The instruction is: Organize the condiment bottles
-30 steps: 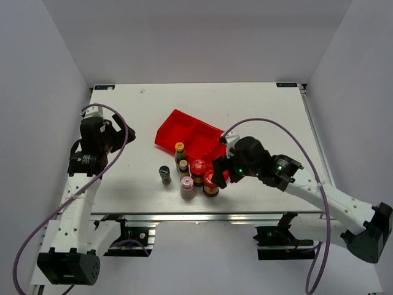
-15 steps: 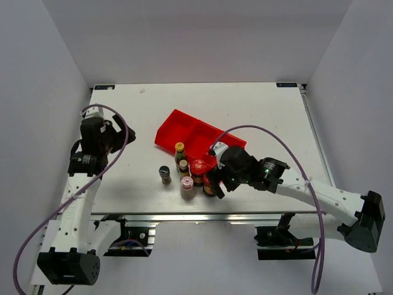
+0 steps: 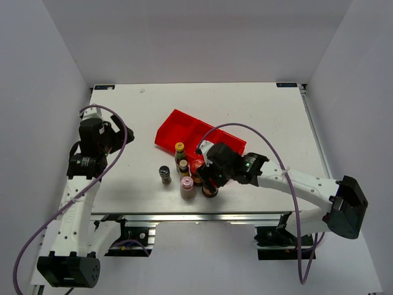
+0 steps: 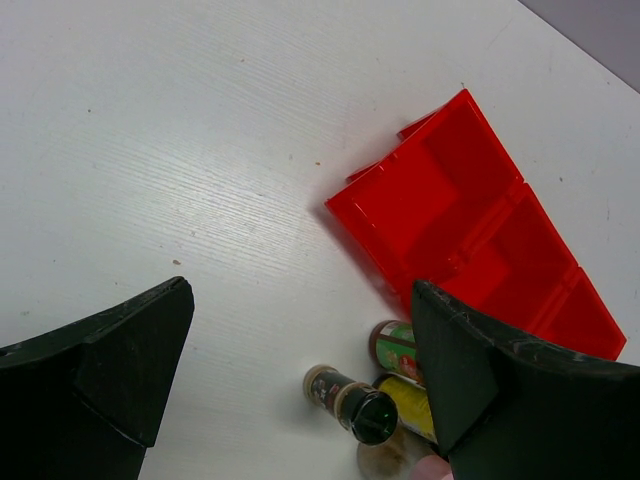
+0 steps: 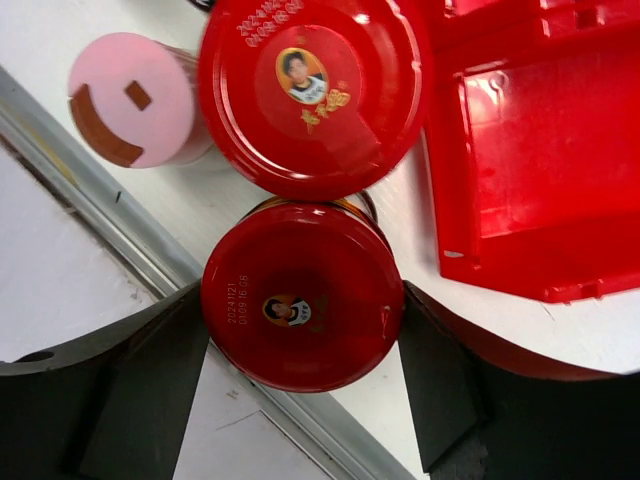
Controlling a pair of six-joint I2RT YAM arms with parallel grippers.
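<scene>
The condiment bottles stand clustered near the table's front edge. My right gripper (image 5: pixel 302 300) is down over the nearer red-lidded jar (image 5: pixel 302 312), its fingers pressed against both sides of the lid; the jar stands on the table. Just behind it to the left is the second red-lidded jar (image 5: pixel 310 90), and to its left is the pink-capped bottle (image 5: pixel 135 100). From above, two yellow-capped bottles (image 3: pixel 180 147) and the black-capped shaker (image 3: pixel 164 174) stand left of the right gripper (image 3: pixel 210 178). My left gripper (image 3: pixel 116 136) hangs open over bare table at the left, with the shaker (image 4: pixel 350 398) below it in its wrist view.
The red three-compartment tray (image 3: pixel 184 129) lies slanted just behind the bottles, its corner (image 5: pixel 540 150) close to the right fingers. The table's front metal rail (image 5: pixel 100 230) runs right beside the held jar.
My right arm has swung left and down from beside the tray onto the nearer red-lidded jar, and its jaws have narrowed onto the lid. The left arm has not moved.
</scene>
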